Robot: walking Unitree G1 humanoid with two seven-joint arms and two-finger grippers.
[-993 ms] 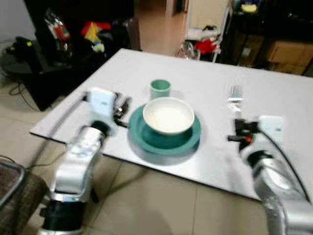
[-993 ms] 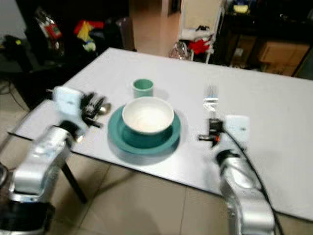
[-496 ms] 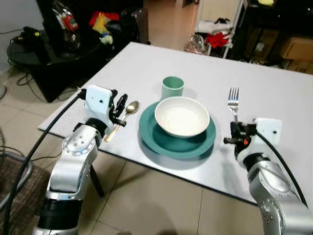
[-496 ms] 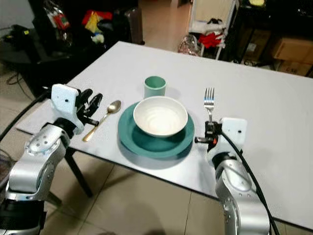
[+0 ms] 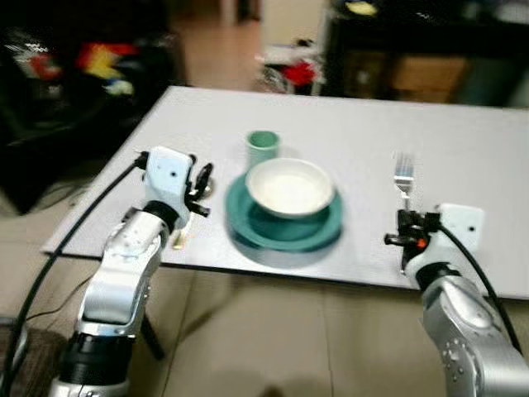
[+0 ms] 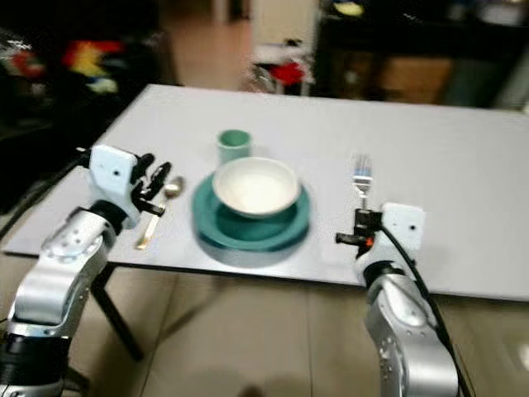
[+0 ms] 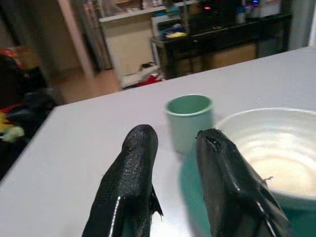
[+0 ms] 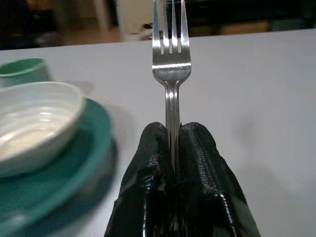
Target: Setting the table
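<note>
Across the last second the whole picture shifts and blurs, which is the head camera moving and not the tableware; the setting itself keeps the same layout on the white desk (image 5: 463, 141). The teal plate (image 5: 285, 222) sits at the centre of the frame with the white bowl (image 5: 291, 187) resting in it and the green cup (image 5: 263, 147) just behind, toward the upper part of the frame. At centre left the left pincer (image 5: 201, 192) hovers beside the plate with its fingers (image 7: 129, 182) parted by a modest gap and nothing between them; the gold spoon (image 6: 157, 212) lies on the desk just below it, parallel to the plate's left side, so it reads as already set down. At centre right the right pincer (image 5: 405, 240) is closed tight on the handle of the fork (image 8: 171, 74), whose tines point away from the robot toward the upper right of the frame, alongside the plate's right edge. In the right wrist view the fork is held up well clear of the desk. The judgement is that the place setting is nearly complete: setting down the fork and drawing both arms back seems to be what remains.
</note>
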